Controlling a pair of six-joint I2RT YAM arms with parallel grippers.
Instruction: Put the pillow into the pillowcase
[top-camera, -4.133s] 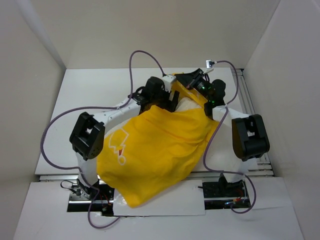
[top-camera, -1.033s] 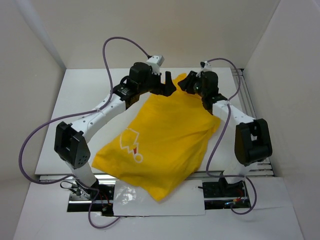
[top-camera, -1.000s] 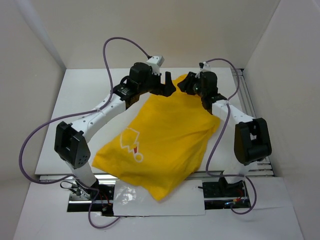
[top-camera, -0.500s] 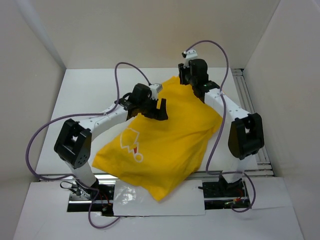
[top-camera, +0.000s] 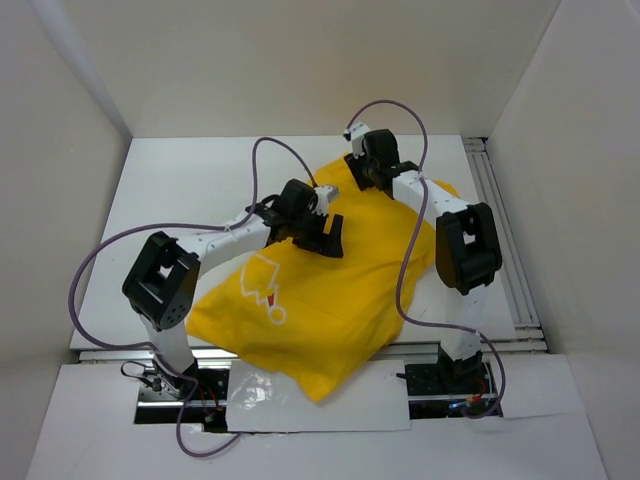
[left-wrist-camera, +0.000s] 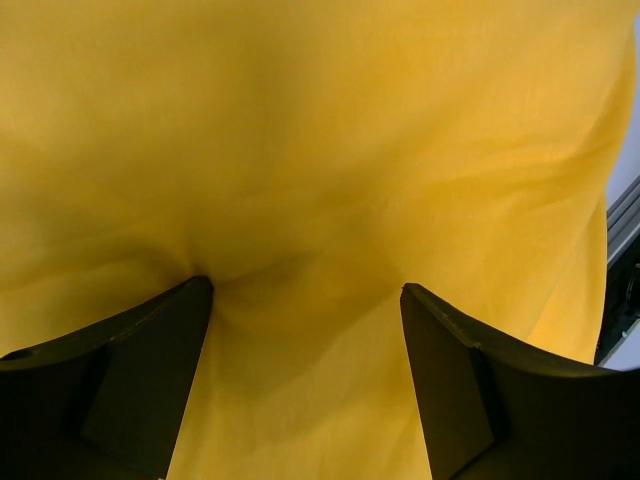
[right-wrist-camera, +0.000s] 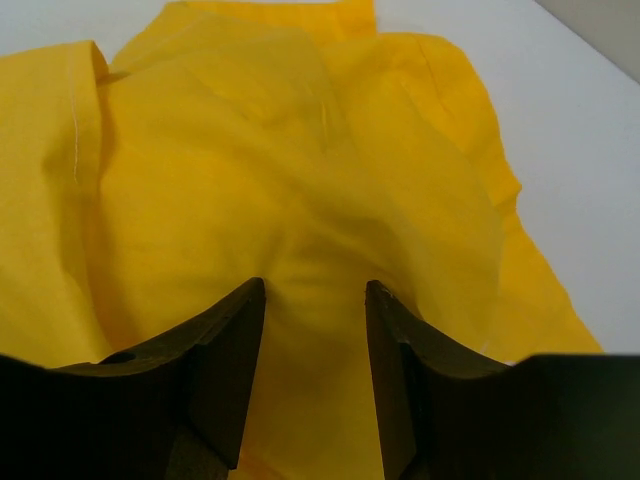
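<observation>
The left gripper (left-wrist-camera: 305, 288) has its jaws spread wide, tips pressed into the yellow cloth so that it dimples between them, with nothing clamped. The right gripper (right-wrist-camera: 313, 286) stands with jaws partly apart, tips down on a puckered patch of the same cloth beside a stitched hem; no fold looks pinched. Both work on the pillowcase (top-camera: 330, 300), the left near its middle, the right at its far end. The pillowcase lies across the middle of the table (top-camera: 170, 200). Its long axis runs on a slant from the near-left corner toward the far-right corner, and its near corner hangs over the near edge. The cartoon print (top-camera: 258, 290) faces up at the near-left end. The hem suggests the mouth points to the far edge. No pillow shows anywhere; the cover looks plump, so the pillow is probably partly inside. What seems left is pulling the mouth over the pillow.
</observation>
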